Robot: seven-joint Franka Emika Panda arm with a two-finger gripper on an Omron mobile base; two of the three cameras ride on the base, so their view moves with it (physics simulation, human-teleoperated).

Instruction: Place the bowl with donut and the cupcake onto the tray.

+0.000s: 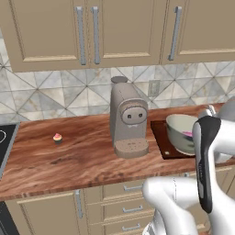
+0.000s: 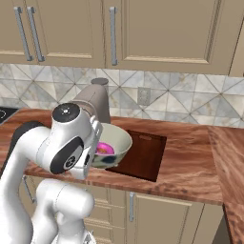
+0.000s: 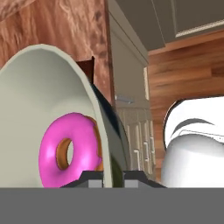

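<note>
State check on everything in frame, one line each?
gripper: shut on the bowl's rim
bowl: held, tilted, over the tray
donut: inside the bowl
cupcake: upright on the counter, left of the coffee machine
tray: flat on the counter
cabinet doors: closed

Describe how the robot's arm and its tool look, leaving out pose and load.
The arm is glossy white with rounded, bulbous links and dark grey to black joint caps and bands; one round dark cap sits on top of a link, and a long dark strip runs down a link in the left base view. The tool ends in two small dark tips with grey pads. No cables show.
</note>
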